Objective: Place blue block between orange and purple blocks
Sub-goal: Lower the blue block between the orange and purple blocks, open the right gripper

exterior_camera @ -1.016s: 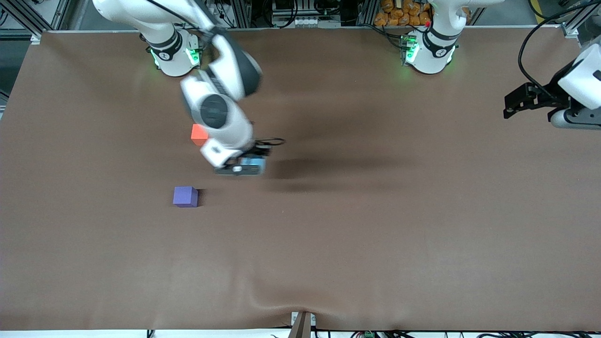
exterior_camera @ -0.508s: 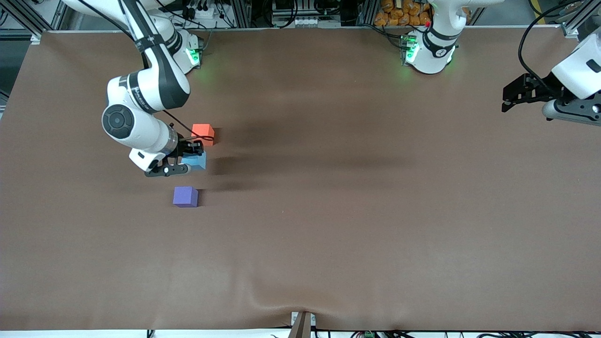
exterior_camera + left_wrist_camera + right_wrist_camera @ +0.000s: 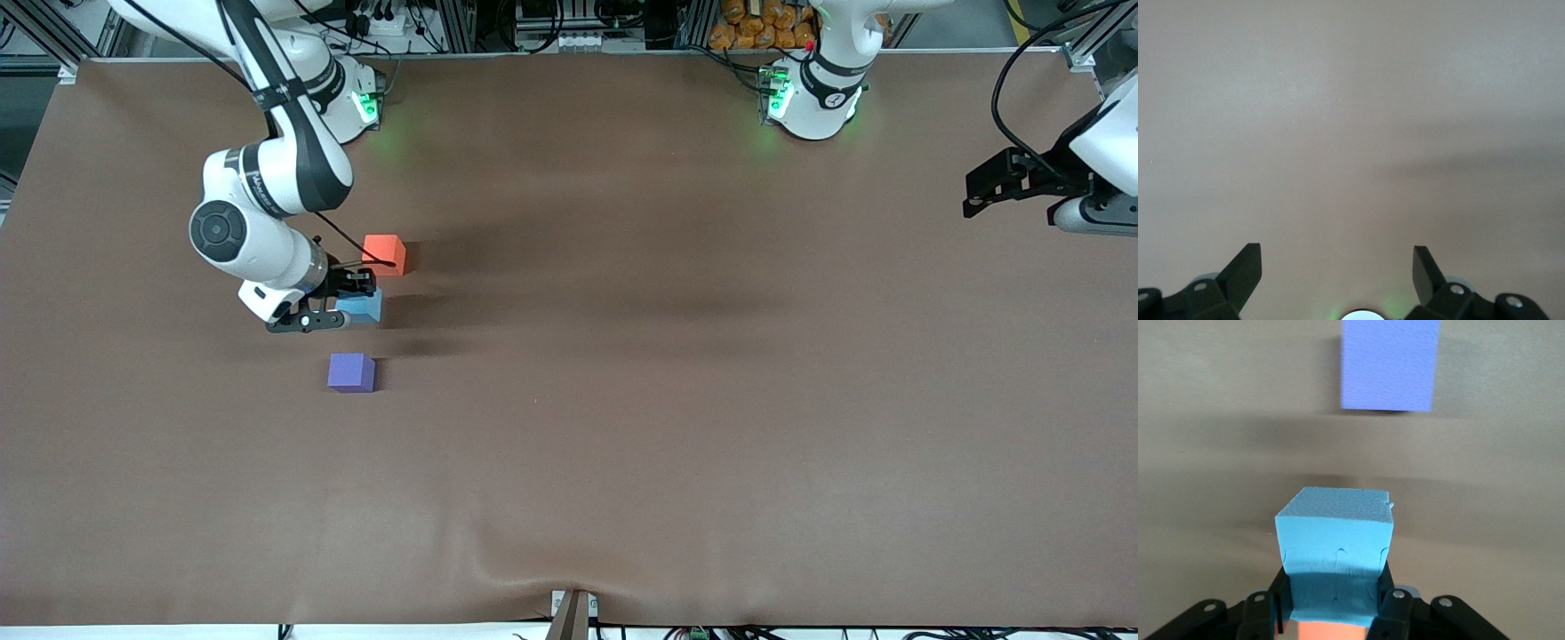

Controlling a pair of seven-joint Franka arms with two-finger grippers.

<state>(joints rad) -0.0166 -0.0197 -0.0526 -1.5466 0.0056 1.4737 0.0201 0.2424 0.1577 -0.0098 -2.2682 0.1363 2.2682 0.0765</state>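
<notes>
Front view shows the right tool point(image 3: 342, 307) clamped on the blue block point(image 3: 363, 306), still well above the surface point(image 3: 622, 400) between the orange block point(image 3: 385, 254) and the purple block point(image 3: 351, 372); lowering and release seem left. At its own end, the left tool point(image 3: 976, 191) waits, fingers spread, holding nothing.

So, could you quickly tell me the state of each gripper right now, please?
Right gripper: shut on the blue block, between the orange block and purple block.
Left gripper: open, empty, waiting.
</notes>
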